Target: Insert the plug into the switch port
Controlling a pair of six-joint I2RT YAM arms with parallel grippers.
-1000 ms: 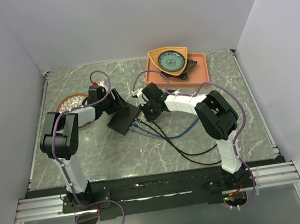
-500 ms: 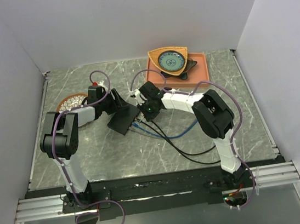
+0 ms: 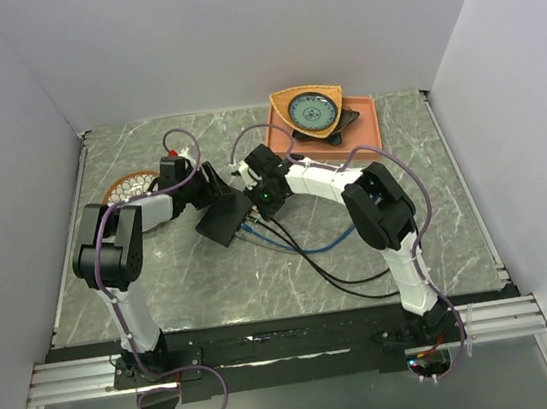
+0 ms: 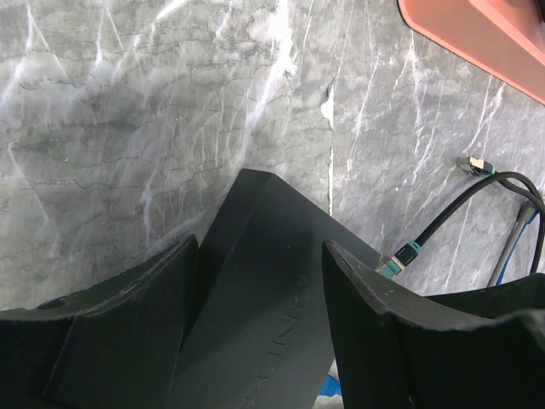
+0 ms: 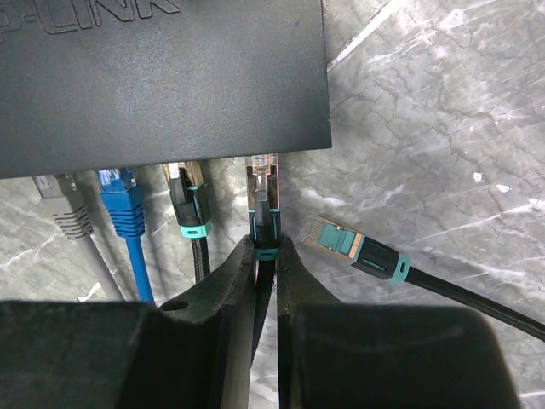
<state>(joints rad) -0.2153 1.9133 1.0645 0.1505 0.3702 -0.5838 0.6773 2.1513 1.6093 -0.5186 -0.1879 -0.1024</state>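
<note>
Both arms are bent at the elbow with forearms turned inward, meeting mid-table. The left gripper (image 4: 260,245) comes at the switch (image 5: 162,77) from its far side, fingers spread wide and straddling it, one finger on each side, apparently gripping it (contact looks made, though the edges run behind the fingers). The right gripper (image 5: 266,245) points at the box's ported edge, fingers pinched nearly together on the plug (image 5: 262,192), clamping its teal-banded boot and black cable. The plug sticks straight out ahead of the fingertips, its clear tip at the box edge. The switch is flat matte black with embossed lettering cut off at the frame's top. The switch port lies straight ahead of the right fingertips under that edge; the opening is hidden, so seating depth can't be judged. Left of the fingers, three more connectors meet the same edge: a black plug (image 5: 187,204), a blue plug (image 5: 121,200) and a grey plug (image 5: 61,204). Right of the fingers a loose plug (image 5: 345,243) lies on the marble table (image 5: 426,128). The orange tray (image 4: 477,25) is cut off in the left wrist view.
</note>
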